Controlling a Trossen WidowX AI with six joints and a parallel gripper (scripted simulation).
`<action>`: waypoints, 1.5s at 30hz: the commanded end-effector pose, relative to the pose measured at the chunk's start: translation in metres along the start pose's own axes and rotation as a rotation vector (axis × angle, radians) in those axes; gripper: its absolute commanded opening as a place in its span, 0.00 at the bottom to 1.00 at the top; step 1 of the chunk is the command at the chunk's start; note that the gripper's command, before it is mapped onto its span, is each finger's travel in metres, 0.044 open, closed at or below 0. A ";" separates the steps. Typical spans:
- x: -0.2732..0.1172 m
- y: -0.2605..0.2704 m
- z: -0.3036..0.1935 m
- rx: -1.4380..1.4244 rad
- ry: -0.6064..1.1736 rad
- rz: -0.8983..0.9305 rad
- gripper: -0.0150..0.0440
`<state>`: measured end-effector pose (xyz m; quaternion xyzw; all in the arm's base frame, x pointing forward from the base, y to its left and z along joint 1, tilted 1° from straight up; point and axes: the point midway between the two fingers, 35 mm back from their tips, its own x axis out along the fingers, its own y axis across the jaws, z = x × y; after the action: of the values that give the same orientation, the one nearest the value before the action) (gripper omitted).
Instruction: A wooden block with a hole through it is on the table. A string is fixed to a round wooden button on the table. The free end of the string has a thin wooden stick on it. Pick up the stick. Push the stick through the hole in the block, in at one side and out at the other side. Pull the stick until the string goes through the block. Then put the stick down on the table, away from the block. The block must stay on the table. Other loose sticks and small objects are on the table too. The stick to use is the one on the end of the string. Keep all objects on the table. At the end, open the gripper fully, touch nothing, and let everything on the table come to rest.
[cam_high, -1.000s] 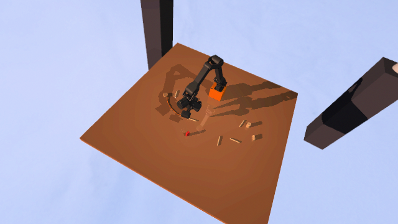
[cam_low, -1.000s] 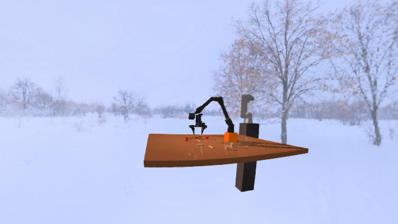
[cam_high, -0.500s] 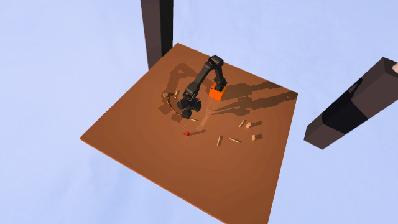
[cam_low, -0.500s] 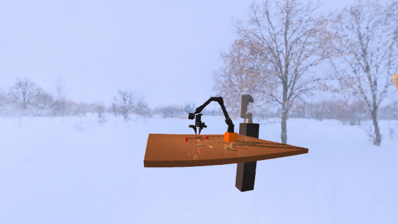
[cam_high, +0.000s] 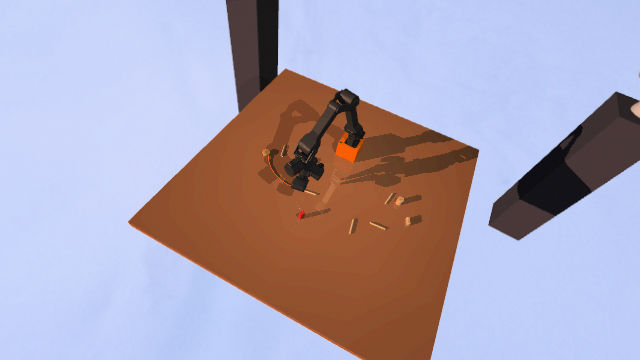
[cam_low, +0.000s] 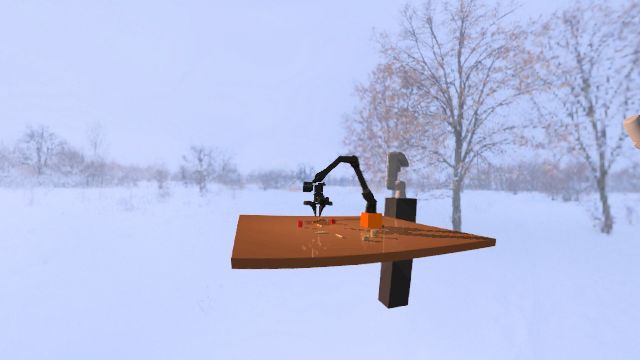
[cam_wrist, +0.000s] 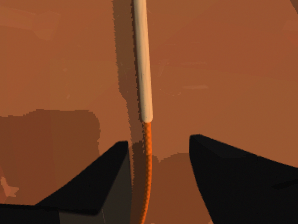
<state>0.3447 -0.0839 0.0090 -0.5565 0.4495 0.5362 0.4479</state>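
The pale stick (cam_high: 311, 192) (cam_wrist: 145, 65) lies on the table, its near end joined to the orange string (cam_high: 276, 174) (cam_wrist: 149, 165). The string curves back to the round wooden button (cam_high: 265, 152). My gripper (cam_low: 318, 215) (cam_wrist: 158, 148) points down just above the table, partly open and empty. In the wrist view the string runs between the fingertips, nearer the left one, and the stick's end is just ahead of them. Two red blocks (cam_low: 300, 223) (cam_low: 332, 221) stand on the table; the top view shows one red block (cam_high: 301, 215). No hole can be made out.
Loose sticks (cam_high: 353, 226) (cam_high: 378, 225) (cam_high: 390, 198) and small round pieces (cam_high: 399, 200) (cam_high: 408, 221) lie to the right in the top view. Another short stick (cam_high: 284, 150) lies near the button. The orange base (cam_high: 349, 150) stands under the arm. The arm hides part of the table.
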 end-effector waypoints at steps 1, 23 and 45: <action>0.006 0.000 -0.001 -0.005 0.004 0.003 0.46; 0.042 0.000 -0.001 -0.005 0.004 0.003 0.46; 0.057 0.000 0.000 0.000 0.000 0.000 0.32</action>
<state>0.3458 -0.0852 -0.0483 -0.5566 0.4495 0.5363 0.4478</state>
